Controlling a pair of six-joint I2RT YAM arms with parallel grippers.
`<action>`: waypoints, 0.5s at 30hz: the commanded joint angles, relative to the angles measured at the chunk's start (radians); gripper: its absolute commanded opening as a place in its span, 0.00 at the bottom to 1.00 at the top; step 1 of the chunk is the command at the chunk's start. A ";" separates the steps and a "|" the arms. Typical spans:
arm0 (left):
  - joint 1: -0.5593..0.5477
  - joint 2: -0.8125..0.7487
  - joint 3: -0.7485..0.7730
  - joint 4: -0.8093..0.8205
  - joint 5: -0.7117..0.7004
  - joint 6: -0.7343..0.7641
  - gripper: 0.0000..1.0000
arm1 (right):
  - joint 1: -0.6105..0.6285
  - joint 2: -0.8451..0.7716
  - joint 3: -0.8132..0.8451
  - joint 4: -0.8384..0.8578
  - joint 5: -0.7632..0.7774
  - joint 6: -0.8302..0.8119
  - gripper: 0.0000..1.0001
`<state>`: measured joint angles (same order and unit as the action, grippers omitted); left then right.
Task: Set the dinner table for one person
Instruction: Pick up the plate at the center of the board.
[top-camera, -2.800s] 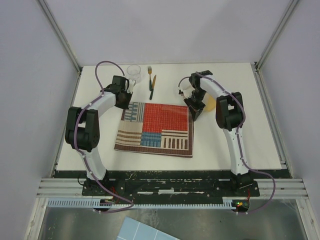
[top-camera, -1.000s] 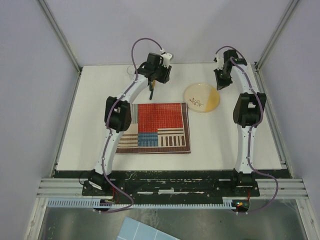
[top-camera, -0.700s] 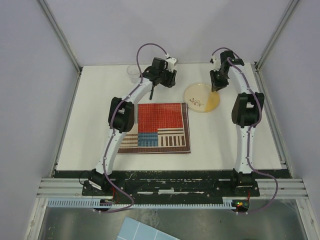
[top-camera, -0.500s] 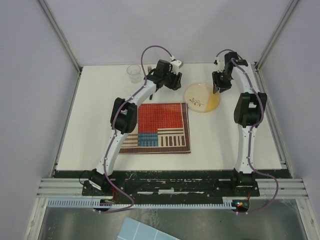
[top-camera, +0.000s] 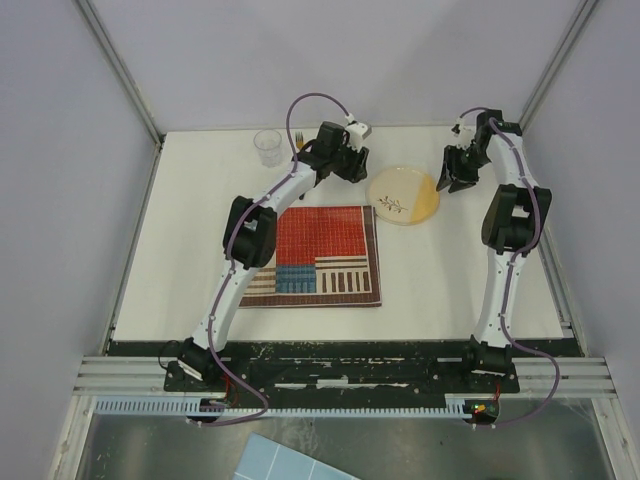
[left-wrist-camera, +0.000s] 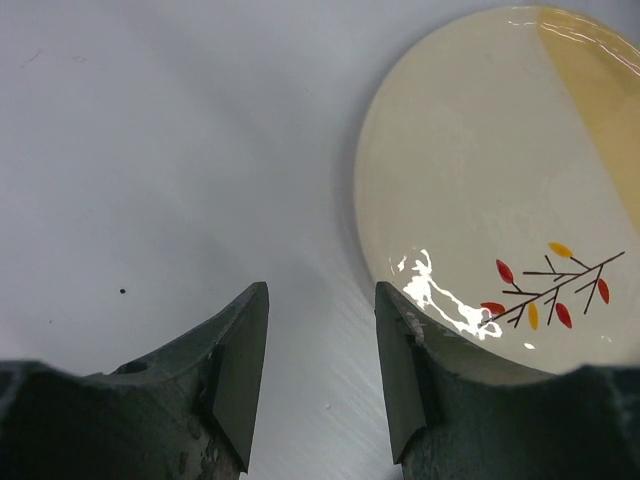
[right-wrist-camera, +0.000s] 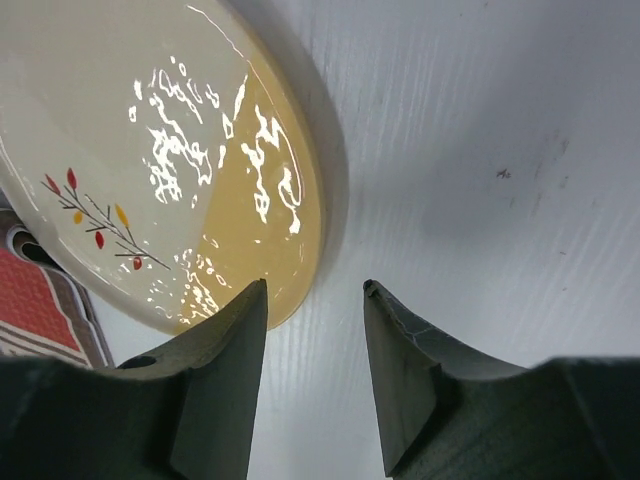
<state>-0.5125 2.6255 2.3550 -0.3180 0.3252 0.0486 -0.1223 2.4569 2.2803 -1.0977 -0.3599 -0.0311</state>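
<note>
Your left hand is spread apart and empty just left of the plate, and your right hand is the same at its right rim. The white table fills the workspace, and the plate lies on it past the placemat.

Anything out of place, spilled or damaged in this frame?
Nothing looks spilled or broken. The one oddity is that the plate lies on the bare dinner table, just off the far right corner of the placemat, which itself holds nothing. The glass stands upright near the far edge.
</note>
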 joint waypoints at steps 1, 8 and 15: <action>-0.008 -0.013 0.010 0.035 0.019 -0.044 0.54 | -0.016 0.040 0.057 -0.042 -0.133 0.037 0.51; -0.009 -0.013 0.003 -0.007 0.022 -0.049 0.53 | -0.043 0.090 0.095 -0.096 -0.232 0.043 0.52; -0.009 -0.007 -0.008 -0.027 0.023 -0.051 0.51 | -0.082 0.105 0.072 -0.119 -0.314 0.051 0.52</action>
<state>-0.5140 2.6255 2.3478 -0.3458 0.3252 0.0483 -0.1772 2.5660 2.3253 -1.1881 -0.5926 0.0101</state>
